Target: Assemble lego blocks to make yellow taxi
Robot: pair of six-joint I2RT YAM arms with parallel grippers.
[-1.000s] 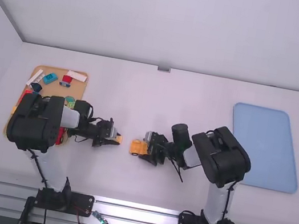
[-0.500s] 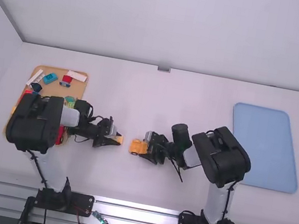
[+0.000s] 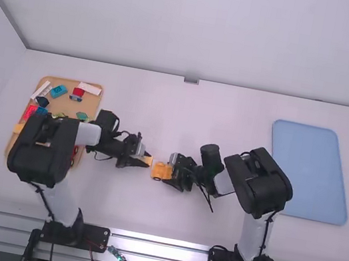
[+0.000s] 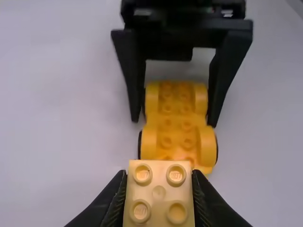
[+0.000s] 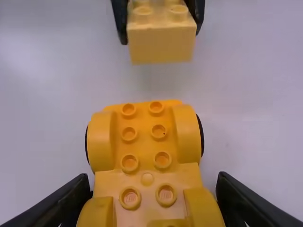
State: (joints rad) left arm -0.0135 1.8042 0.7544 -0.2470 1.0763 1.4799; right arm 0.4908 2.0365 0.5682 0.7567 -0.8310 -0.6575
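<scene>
white surface (image 3: 163,115), near edge: left claw (image 4: 159,187) clamped on block (image 5: 161,45), right claw (image 5: 154,182) open around chassis (image 5: 144,146); line up studs, press level!

A blue tray (image 3: 312,172) lies on the right of the table (image 3: 231,113), below a white wall (image 3: 199,27).

Bright, diffuse light, soft shadows
</scene>
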